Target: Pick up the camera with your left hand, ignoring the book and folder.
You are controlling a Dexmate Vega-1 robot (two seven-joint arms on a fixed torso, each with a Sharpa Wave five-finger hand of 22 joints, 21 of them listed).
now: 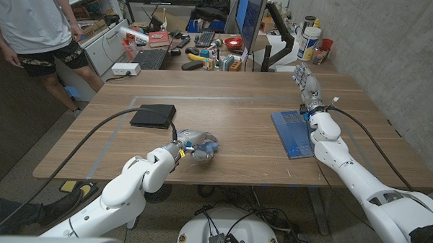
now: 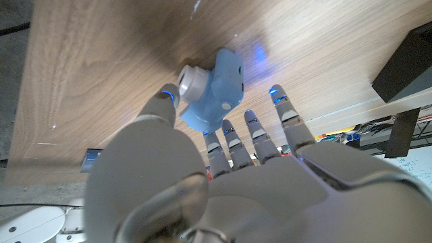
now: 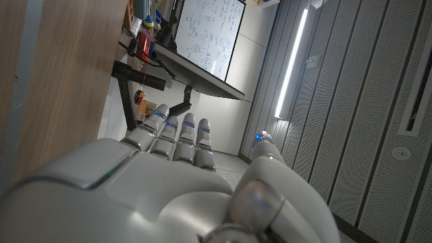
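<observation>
Left wrist view shows the left hand spread open above the small light-blue toy camera lying on the wooden table; grasp and lift remain.

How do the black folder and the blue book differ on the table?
The black folder is plain and dark; the blue book is bright blue with pale print. The folder lies on the robot's left side, just beyond the left hand and the camera; the book lies on the right side, beside the right arm's wrist. Both lie flat on the wooden table, untouched by either hand.
</observation>
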